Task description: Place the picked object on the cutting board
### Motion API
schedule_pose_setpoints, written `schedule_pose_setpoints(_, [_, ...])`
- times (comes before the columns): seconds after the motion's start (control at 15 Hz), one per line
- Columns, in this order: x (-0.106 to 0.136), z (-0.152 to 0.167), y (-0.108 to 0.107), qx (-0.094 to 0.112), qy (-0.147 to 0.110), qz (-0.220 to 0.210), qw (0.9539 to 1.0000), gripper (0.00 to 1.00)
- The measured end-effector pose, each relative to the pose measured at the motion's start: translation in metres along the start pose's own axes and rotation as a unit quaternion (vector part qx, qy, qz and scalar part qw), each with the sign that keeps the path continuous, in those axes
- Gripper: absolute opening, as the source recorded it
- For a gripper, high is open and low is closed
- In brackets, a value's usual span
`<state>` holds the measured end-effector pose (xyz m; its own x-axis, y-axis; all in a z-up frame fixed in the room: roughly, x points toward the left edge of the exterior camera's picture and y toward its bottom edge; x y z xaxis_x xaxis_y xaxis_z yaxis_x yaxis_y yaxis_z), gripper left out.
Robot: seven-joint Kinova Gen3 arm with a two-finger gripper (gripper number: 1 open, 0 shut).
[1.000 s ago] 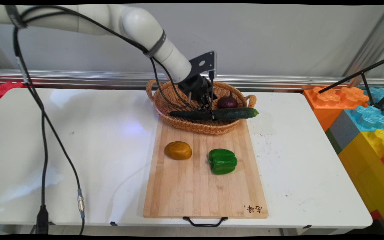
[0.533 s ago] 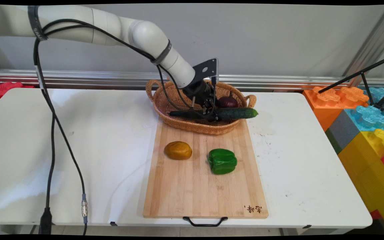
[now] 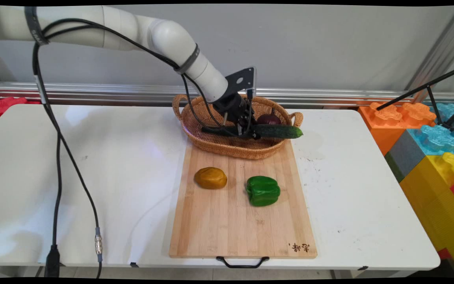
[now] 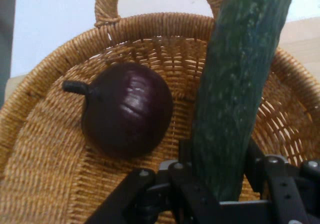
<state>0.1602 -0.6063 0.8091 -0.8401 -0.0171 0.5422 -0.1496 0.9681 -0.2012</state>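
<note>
The cucumber (image 3: 278,131) still lies in the basket (image 3: 195,118) at the board's (image 3: 242,225) far edge, clamped in the gripper (image 3: 249,133). Its long free end could tilt or catch the rim, beside the onion (image 4: 125,109).

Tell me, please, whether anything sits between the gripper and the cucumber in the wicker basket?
Nothing does: the gripper is shut on the cucumber, holding it in the wicker basket. The red onion lies beside the cucumber in the basket, apart from the gripper.
</note>
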Motion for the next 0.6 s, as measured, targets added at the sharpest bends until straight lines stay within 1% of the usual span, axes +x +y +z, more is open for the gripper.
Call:
schedule_pose_setpoints(0.13, [0.006,-0.015,0.002,0.009,-0.002,0.004,1.0,0.0])
schedule_pose_setpoints(0.4, [0.025,-0.05,0.003,0.035,-0.002,0.019,0.9992,0.0])
schedule_pose_setpoints(0.6, [0.048,-0.08,0.005,0.059,-0.001,0.039,0.9975,0.0])
